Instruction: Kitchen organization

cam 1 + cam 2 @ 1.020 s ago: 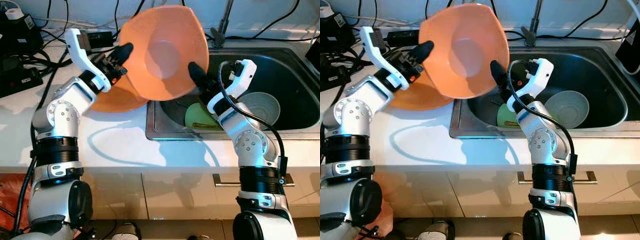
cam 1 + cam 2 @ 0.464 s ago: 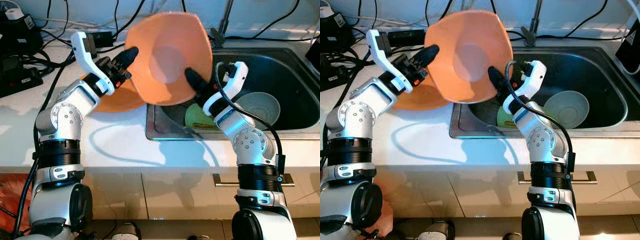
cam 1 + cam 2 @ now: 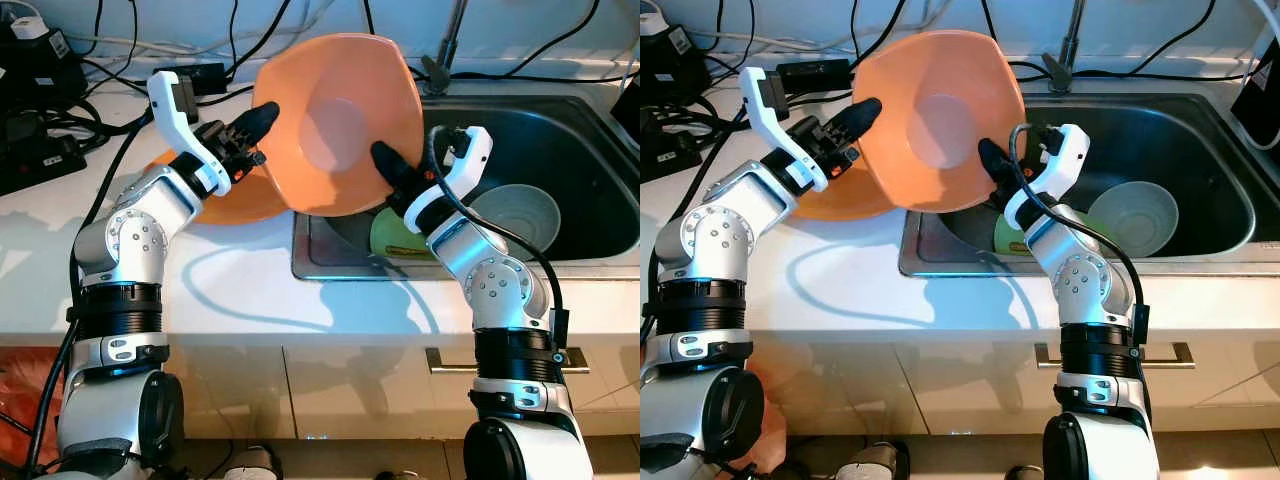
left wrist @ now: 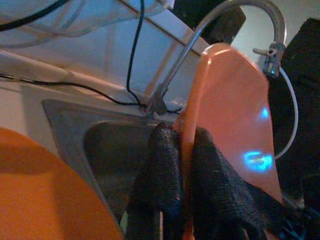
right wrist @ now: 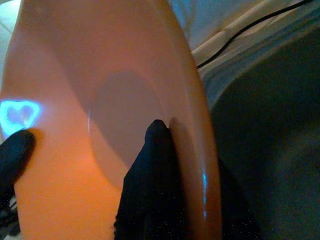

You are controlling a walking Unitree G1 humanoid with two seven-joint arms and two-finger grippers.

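Left gripper [image 4: 177, 165]: we see both black fingers closed on the rim of the orange bowl [image 3: 345, 120], one finger on each face of the wall. Right gripper [image 5: 172, 165]: likewise clamped on the opposite rim, one finger [image 5: 150, 170] pressed against the inner face, the other behind the wall and mostly hidden.

We note the orange bowl is held in the air between the two grippers, tilted so its hollow faces the head camera. It hangs over the left edge of the sink [image 3: 590, 150], partly above the counter [image 3: 230, 290] and partly above the basin.

Beneath and to the left of the bowl, a second orange dish [image 3: 235, 195] lies on the counter, just beside the sink rim; the left gripper hangs above it.

In the basin we record a green cup [image 3: 395, 235], partly covered by the right arm, and a pale round bowl [image 3: 525, 215] to its right, lying open side up. The tap [image 3: 450, 40] rises behind the sink, near the held bowl's upper edge.

Black cables [image 3: 110, 130] and dark power bricks [image 3: 35, 80] sit at the back left of the counter. Below the counter edge, pale cabinet fronts with a metal handle [image 3: 580, 362].
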